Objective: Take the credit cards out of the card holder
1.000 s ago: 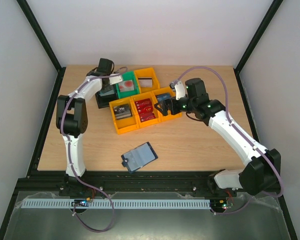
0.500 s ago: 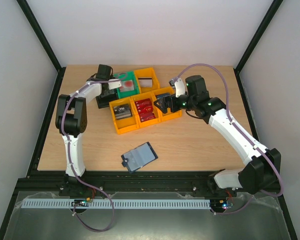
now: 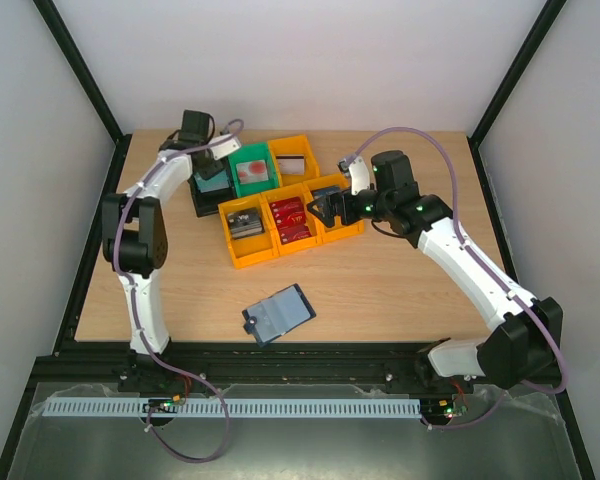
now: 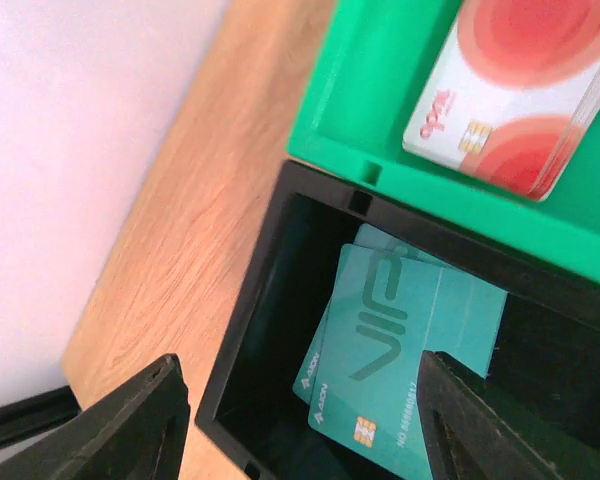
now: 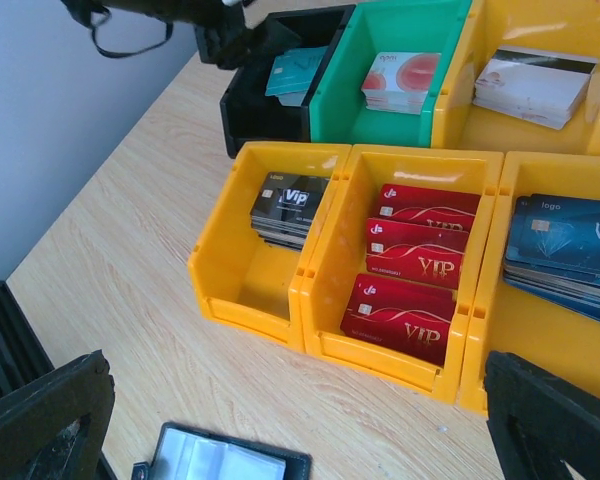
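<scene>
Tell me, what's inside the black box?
Teal plastic VIP cards lie overlapping inside the black plastic bin. The top one hides how many are underneath.

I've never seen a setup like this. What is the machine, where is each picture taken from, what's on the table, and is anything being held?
Two white jointed robot arms are bolted at the near edge of a wooden table. One picture looks down from above; the other two come from a camera on each wrist. On the table lie an open dark navy folding card holder and plastic bins of cards: a black bin with teal plastic cards, a green bin and yellow bins. The left tool hangs open over the black bin; the right tool is open near the yellow bins. Neither holds anything.
</scene>
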You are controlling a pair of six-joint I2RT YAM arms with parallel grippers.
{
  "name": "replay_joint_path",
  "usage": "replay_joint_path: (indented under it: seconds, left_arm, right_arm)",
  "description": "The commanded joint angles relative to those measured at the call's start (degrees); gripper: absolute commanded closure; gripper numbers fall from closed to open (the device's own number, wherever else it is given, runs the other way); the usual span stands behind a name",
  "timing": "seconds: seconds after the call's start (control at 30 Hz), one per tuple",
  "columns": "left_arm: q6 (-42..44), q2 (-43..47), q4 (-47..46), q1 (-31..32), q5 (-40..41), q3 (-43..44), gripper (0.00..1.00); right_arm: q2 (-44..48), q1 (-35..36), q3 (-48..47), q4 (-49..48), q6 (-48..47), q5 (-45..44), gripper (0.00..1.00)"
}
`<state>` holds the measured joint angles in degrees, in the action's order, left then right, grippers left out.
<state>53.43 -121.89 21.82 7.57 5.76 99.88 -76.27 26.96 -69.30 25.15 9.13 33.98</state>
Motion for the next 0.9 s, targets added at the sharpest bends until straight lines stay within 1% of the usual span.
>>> replay_joint_path:
  seconds: [0.0, 0.07, 0.1, 0.13, 0.17, 0.2, 0.23, 0.27, 0.37, 0.5, 0.77, 0.87]
  left_arm:
    - [-8.7, 6.5, 6.4, -1.0, -9.5, 3.2, 0.36]
    - [-11.2, 6.2, 12.1, -0.9, -11.2, 4.7, 0.42]
    - [-12.1, 5.5, 15.2, -0.7, -11.4, 5.7, 0.47]
    - [-13.2, 4.6, 18.4, -0.6, -11.1, 6.7, 0.54]
    - [-14.1, 3.6, 20.8, -0.5, -10.2, 7.5, 0.63]
    - [-15.2, 2.6, 22.7, -0.5, -9.3, 8.0, 0.76]
    - [-16.3, 1.7, 24.4, -0.4, -8.6, 8.4, 0.93]
    - [-17.1, 0.7, 26.1, -0.3, -8.3, 8.5, 0.98]
    - [-19.4, -1.5, 27.2, 0.0, -7.1, 8.0, 0.98]
    - [-21.6, -3.7, 25.8, 0.0, -5.5, 7.7, 0.98]
    - [-21.9, -7.0, 24.1, -0.1, -5.3, 6.3, 0.98]
    - [-22.3, -8.6, 21.7, -0.6, -2.2, 7.1, 0.98]
  right_arm:
    - [1.9, -0.3, -1.0, 1.2, -1.0, 0.6, 0.01]
    - [2.1, -0.3, -0.9, 1.1, -1.0, 0.6, 0.01]
    - [2.1, -0.3, -0.8, 1.0, -1.1, 0.6, 0.01]
    - [2.1, -0.3, -0.8, 1.0, -1.1, 0.6, 0.01]
    - [2.1, -0.3, -0.8, 0.9, -1.1, 0.6, 0.01]
    - [2.1, -0.3, -0.8, 0.9, -1.1, 0.7, 0.01]
    - [2.1, -0.3, -0.8, 1.0, -1.1, 0.7, 0.01]
    - [2.0, -0.3, -0.8, 0.9, -0.9, 0.9, 0.01]
    - [1.8, -0.3, -1.0, 1.0, -0.7, 1.0, 0.01]
    - [2.1, -0.3, -0.9, 1.1, -0.4, 1.1, 0.01]
    - [2.0, -0.3, -1.0, 1.4, -0.3, 1.0, 0.01]
    - [1.6, -0.3, -1.4, 1.6, -0.3, 1.0, 0.01]
